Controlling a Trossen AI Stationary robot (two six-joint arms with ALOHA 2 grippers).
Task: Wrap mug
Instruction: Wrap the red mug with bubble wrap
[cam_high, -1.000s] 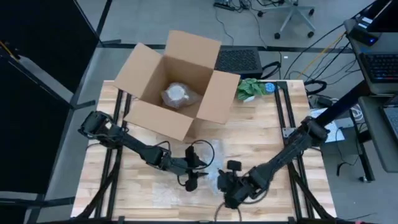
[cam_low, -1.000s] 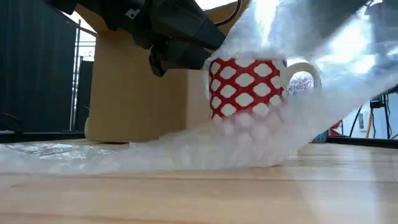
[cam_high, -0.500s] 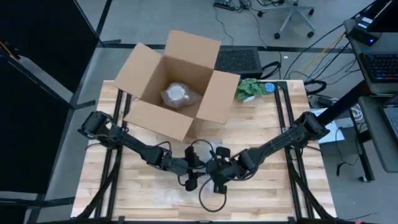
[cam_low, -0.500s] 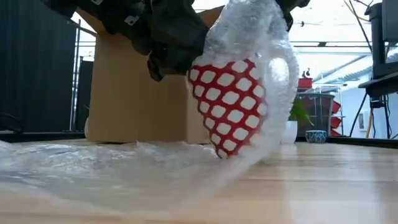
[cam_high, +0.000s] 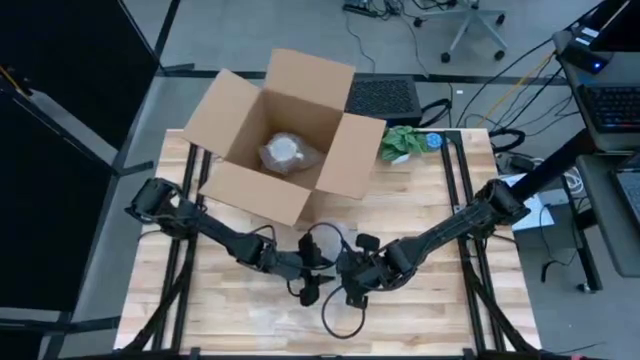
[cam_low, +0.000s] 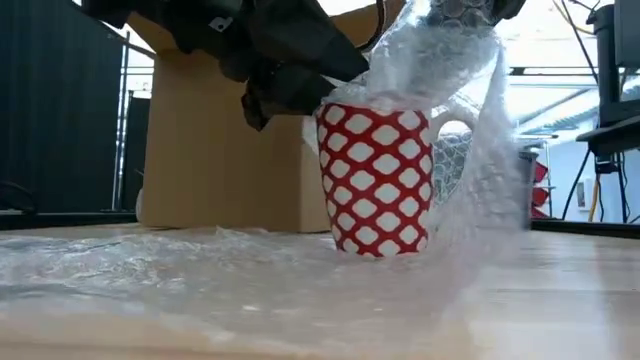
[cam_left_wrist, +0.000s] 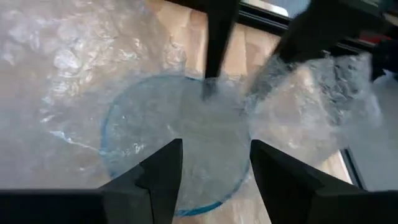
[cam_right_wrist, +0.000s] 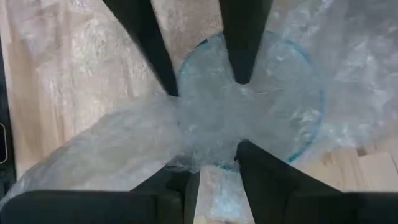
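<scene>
The mug (cam_low: 378, 180) is red with white diamonds. It stands upright on its base on the clear bubble wrap (cam_low: 150, 270); the arms hide it in the high view. My left gripper (cam_left_wrist: 216, 142) is open and astride the mug's left rim (cam_right_wrist: 186, 68), one finger inside and one outside. My right gripper (cam_low: 455, 8) is above the mug's mouth, shut on a bunch of the wrap. From there a flap of wrap (cam_low: 490, 150) runs down past the handle (cam_low: 455, 135) to the table. My left gripper has its outer finger (cam_right_wrist: 168, 84) close against the outside of the mug's wall and its inner finger (cam_right_wrist: 242, 68) well off the wall. Whether either touches, I cannot tell. My right gripper pinches a gathered, several-layered bunch of bubble wrap (cam_right_wrist: 189, 140) between its two fingers, from above, pointing down. The wrap hangs from the hold over the mug's mouth and handle side, its lower part on the table.
An open cardboard box (cam_high: 285, 135) stands at the far left with a wrapped item (cam_high: 285, 152) inside. A small green plant (cam_high: 402, 142) and a blue bowl (cam_high: 432, 141) sit at the far right. Bare wood (cam_high: 430, 215) lies between the box and the right arm.
My right gripper has carried the wrap from the near right up and over the mug, toward the left gripper. The flap, which lay slanting in front of the mug, now drapes over its top and handle side. The mug tipped, then came back upright, a little farther left.
</scene>
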